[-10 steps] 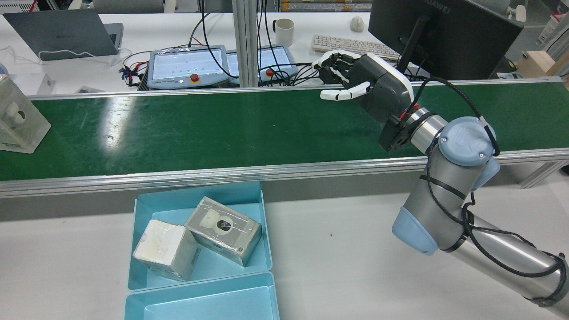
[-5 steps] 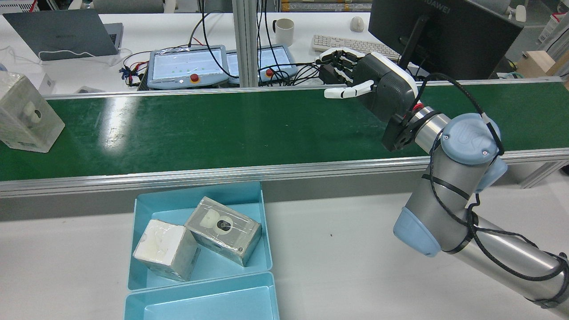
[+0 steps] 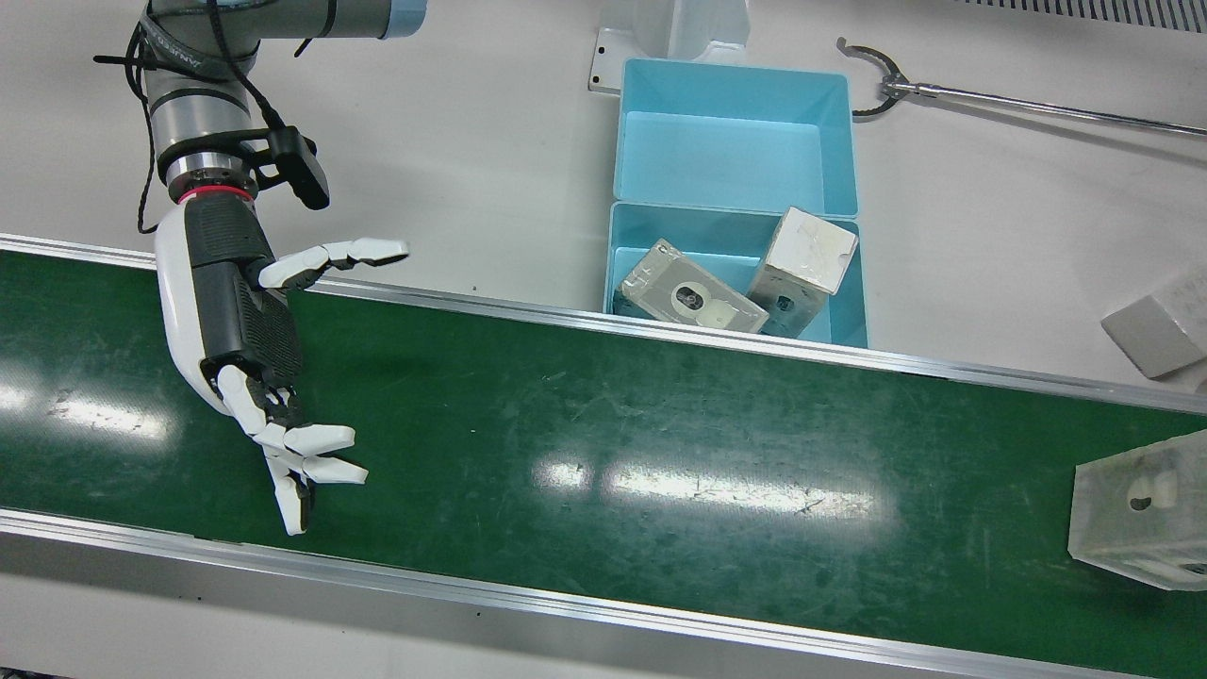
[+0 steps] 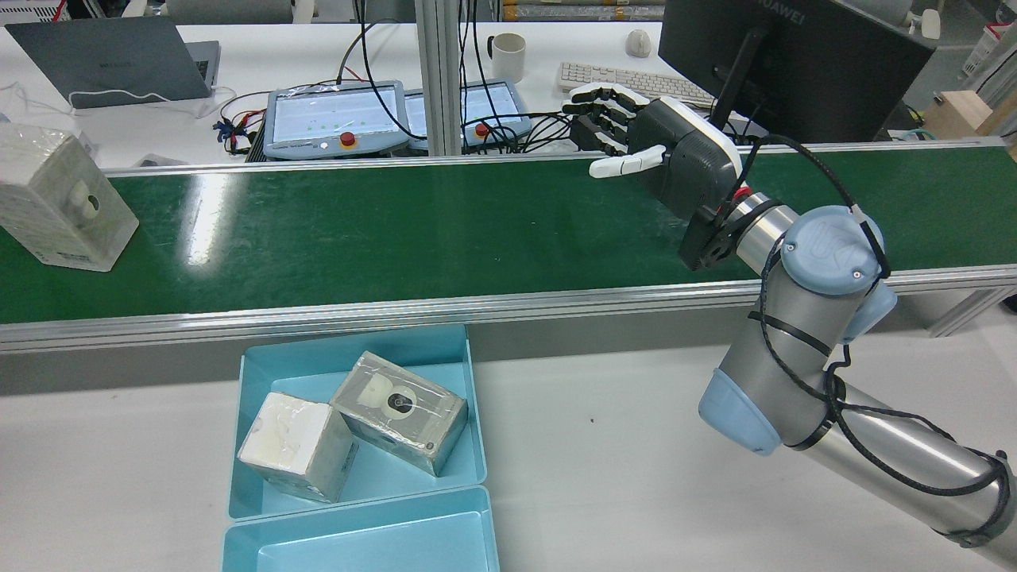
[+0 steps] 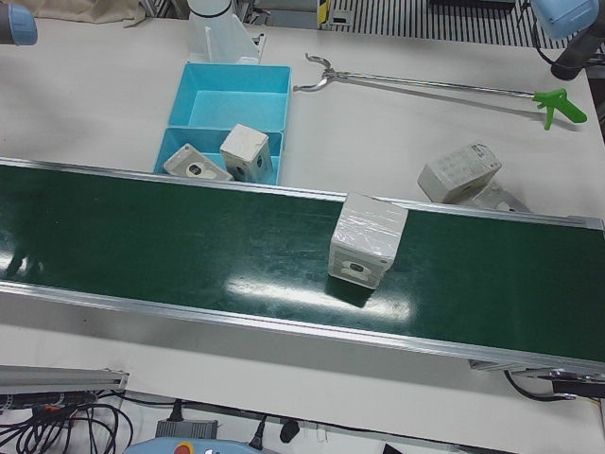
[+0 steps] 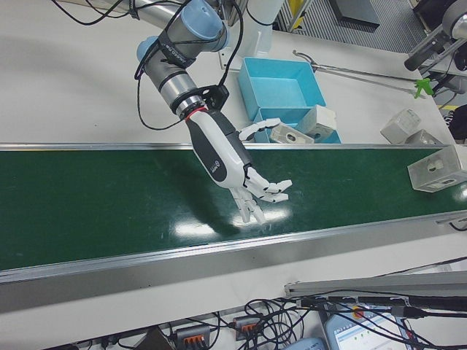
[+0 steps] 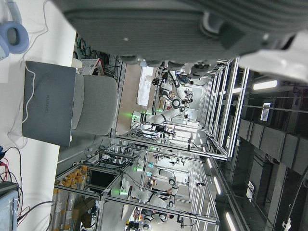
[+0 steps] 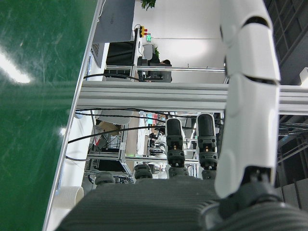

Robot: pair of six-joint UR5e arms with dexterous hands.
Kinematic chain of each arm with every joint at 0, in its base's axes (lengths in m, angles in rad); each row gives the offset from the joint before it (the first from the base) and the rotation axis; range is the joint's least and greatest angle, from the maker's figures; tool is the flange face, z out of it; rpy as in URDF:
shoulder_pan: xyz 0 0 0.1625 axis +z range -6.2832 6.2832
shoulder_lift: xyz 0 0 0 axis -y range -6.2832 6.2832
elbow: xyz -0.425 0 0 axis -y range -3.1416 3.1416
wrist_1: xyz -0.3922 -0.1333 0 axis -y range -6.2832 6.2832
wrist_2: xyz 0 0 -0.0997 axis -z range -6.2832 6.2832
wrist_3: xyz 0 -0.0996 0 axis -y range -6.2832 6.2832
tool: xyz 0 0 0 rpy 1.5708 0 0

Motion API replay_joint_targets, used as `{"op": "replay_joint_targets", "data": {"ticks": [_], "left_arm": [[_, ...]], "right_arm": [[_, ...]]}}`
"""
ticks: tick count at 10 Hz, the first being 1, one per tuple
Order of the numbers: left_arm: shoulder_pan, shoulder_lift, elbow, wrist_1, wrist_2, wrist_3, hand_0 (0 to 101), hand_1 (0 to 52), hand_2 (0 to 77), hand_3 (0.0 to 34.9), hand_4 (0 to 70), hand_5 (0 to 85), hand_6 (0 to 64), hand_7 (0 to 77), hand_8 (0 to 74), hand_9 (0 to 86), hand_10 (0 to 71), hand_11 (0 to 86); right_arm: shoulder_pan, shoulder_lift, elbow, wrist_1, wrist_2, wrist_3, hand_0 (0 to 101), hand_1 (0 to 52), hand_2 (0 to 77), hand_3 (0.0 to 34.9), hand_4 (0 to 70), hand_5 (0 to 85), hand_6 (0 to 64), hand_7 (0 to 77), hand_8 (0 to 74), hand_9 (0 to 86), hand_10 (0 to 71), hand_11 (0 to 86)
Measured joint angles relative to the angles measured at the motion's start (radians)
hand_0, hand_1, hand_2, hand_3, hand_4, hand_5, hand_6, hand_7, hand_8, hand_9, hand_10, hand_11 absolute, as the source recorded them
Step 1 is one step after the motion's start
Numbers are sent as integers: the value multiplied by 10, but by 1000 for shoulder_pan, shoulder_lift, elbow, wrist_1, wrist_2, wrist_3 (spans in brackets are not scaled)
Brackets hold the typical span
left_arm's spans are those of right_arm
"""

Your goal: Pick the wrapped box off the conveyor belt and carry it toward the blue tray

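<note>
The robot is at the very first step: waiting to catch the box. The right hand (image 3: 247,349) hangs over the green conveyor belt (image 3: 603,424) with its fingers (image 3: 316,440) spread wide apart and nothing in them. The wrapped box (image 4: 59,206) sits on the belt far away from that hand, near the other end, well apart from it. In the left-front view the same box stands upright on the belt with a small round hole on its side. The blue tray (image 4: 357,477) is on the white table just beside the belt, between the hand and the box. Two wrapped boxes (image 4: 349,425) already lie in one half of it, leaning on each other, and the other half has nothing in it. The left hand shows only as a dark shape in its own camera, so it is not clear if its fingers are apart or together. The next move most likely needs the hand and the box to come together, then the fingers to wrap around the box's sides. The wrap looks shiny and may be slippery, so the hold should be firm.
</note>
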Motion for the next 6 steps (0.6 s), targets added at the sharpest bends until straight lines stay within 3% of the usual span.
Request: {"op": "replay_joint_targets", "data": {"ticks": [1,6], "left_arm": [[0,0,0,0,0,0,0,0,5,0,0,11,0,0,5,0,5,0],[0,0,0,0,0,0,0,0,5,0,0,11,0,5,5,0,5,0]], "right_arm": [[0,0,-2,2,0,2,410,71,76,172,115,338,49,240,0,54,0,16],[1,1,-5,8,-1,6,416,65,131,174,136,333,55,251,0,54,0,16]]}}
